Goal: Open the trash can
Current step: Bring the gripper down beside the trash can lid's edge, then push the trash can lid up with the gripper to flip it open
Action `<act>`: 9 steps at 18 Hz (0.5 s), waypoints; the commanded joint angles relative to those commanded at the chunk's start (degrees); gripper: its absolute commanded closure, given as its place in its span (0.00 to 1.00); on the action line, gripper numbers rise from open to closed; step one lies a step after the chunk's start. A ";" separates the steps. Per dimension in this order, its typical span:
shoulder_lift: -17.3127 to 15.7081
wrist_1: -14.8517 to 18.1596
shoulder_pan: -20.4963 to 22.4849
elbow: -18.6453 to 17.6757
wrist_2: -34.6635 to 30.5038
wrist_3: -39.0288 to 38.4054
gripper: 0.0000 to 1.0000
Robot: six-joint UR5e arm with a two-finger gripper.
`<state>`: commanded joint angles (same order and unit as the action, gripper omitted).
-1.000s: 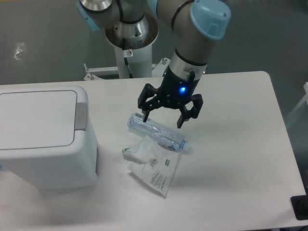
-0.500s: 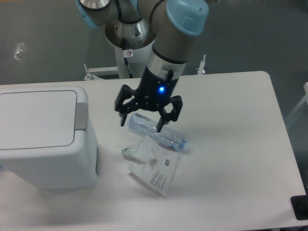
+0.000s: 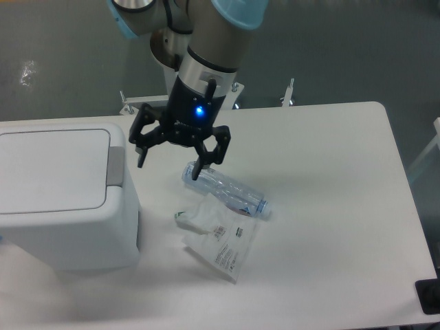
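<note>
The trash can (image 3: pixel 62 220) is a large boxy white bin at the left of the table. Its flat lid (image 3: pixel 48 168) lies shut, with a grey push tab (image 3: pixel 115 165) on its right edge. My gripper (image 3: pixel 170 163) hangs open and empty above the table, just right of the tab, its left finger a short way from it. It holds nothing.
A clear plastic bottle (image 3: pixel 227 190) lies on its side on the white table (image 3: pixel 330 206), just right of the gripper. A crumpled clear wrapper with a printed label (image 3: pixel 218 240) lies in front of the bottle. The robot's base column (image 3: pixel 185 82) stands behind.
The gripper has moved left, from above the bottle toward the trash can's grey tab. It has stayed open. The bottle, wrapper and bin have not moved.
</note>
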<state>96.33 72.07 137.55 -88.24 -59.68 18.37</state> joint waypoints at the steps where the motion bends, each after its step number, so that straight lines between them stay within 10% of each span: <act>1: 0.00 0.00 -0.09 0.00 0.00 0.00 0.00; 9: 0.26 -0.26 -1.67 -1.58 -0.26 0.09 0.00</act>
<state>96.59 71.81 135.88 -89.82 -59.94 18.46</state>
